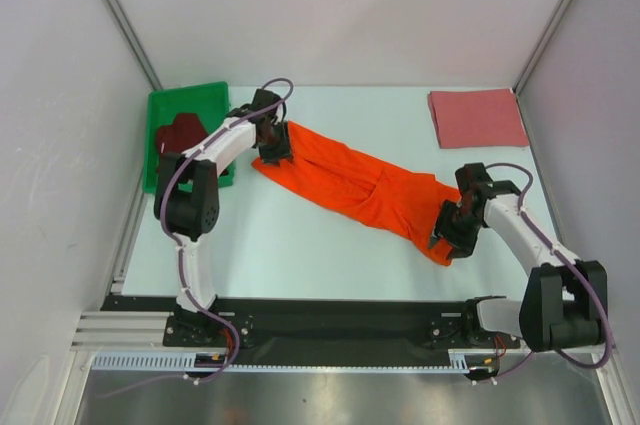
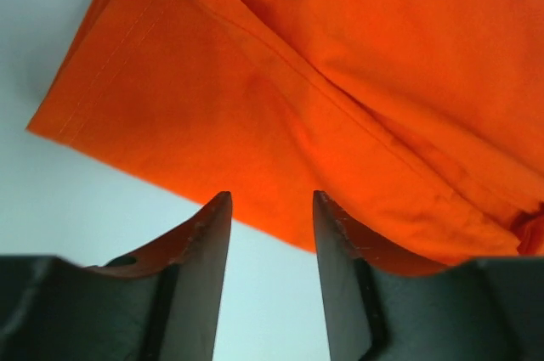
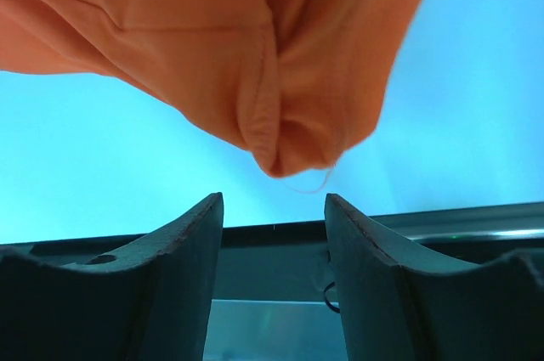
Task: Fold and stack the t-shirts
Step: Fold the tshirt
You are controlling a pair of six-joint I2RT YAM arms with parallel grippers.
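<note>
While left gripper [image 2: 270, 200] and right gripper [image 3: 272, 201] hang parted, empty, at opposite ends of bright orange bunched cloth t-shirt [image 1: 350, 181], a shallow pinch risks slipping off.

No readable text, labels, brands or numbers on any surface in any view.
</note>
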